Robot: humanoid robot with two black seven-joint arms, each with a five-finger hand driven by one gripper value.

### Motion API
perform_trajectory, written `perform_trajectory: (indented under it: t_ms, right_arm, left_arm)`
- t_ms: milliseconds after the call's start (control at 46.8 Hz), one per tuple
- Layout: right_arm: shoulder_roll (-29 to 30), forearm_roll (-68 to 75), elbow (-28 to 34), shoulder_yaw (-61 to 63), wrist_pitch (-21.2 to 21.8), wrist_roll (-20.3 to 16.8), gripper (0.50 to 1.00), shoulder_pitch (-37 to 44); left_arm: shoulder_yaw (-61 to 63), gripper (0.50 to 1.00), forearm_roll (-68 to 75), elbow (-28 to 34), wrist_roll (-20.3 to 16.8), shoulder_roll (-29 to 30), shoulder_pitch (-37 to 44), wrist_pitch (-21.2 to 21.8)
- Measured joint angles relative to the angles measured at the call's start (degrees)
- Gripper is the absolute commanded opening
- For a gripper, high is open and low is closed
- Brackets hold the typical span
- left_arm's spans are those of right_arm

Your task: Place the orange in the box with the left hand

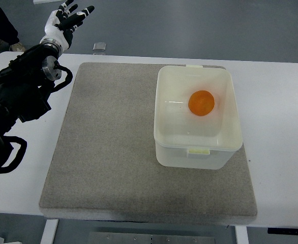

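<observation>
A round, smooth-skinned orange (201,102) is seen lying on the floor of a translucent white plastic box (162,122), toward its far right part. The box is rectangular with rounded corners, a thickened rim and small latch tabs at its near and far edges; a faint sheen is carried by its inner walls. It is set on the right portion of a square grey mat (108,152) of coarse, felt-like texture, which is spread over a smooth white bench (276,168).

The left robot hand (67,18), white-shelled with black jointed fingers, is held well to the left of the box and beyond the bench's far edge, above the grey floor (189,25). Its fingers are spread apart and nothing is gripped. From it a black arm with a metallic wrist ring and looped cables is led back to the picture's left edge.

A small pale square object (99,47) is seen on the floor just to the right of the hand.
</observation>
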Motion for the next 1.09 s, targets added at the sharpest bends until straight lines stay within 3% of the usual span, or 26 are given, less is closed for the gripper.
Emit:
perform_trajectory:
  t_ms: [256, 1089]
  right_arm:
    - [0.0, 0.0, 0.0, 0.0, 0.0, 0.0, 0.944, 0.0]
    - [0.0, 0.0, 0.0, 0.0, 0.0, 0.0, 0.944, 0.0]
  left_arm:
    - [-7.7, 0.943, -3.7, 0.0, 0.1, -0.1, 1.1, -4.9]
    - [-11.5, 0.958, -6.9, 0.6, 0.4, -0.5, 1.2, -4.7]
